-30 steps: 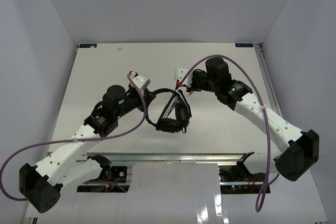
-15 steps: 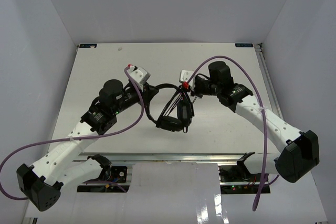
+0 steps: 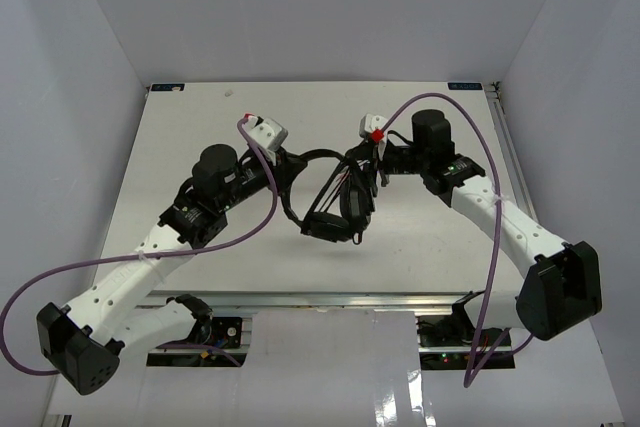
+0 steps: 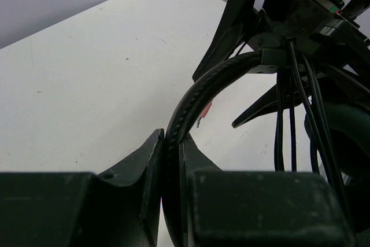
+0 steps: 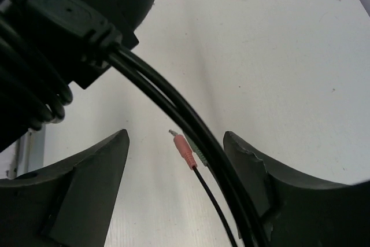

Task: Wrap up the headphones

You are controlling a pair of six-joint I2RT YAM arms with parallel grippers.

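Judging from how the strands lie, the wrapping looks well under way but not finished; the headphones (image 3: pixel 336 219) hang above the middle of the counter (image 3: pixel 190 122), between the two arms, not resting on it. The left hand (image 4: pixel 171 143) is clenched on the padded headband (image 4: pixel 199 99), its two fingers (image 4: pixel 141 169) pressed against either side of the arch, so it serves as the holder. Several black strands of the cable (image 4: pixel 298 102) run down from the headband's far end toward an earcup (image 4: pixel 347 137); in the right wrist view more loops are bunched at the upper left; that much seems wound.

The right hand (image 5: pixel 176 136) is spread wide and grasps nothing; two runs of cable (image 5: pixel 156 93) pass through the gap between its fingers without being pinched. A pink-tipped plug (image 5: pixel 185 151) dangles loose there, with what may be a green one just beside it; the tail end is therefore unwound. What is left, I judge: catching that loose length, laying the last turns, and securing the plugs; whether the existing loops are tight cannot be told.
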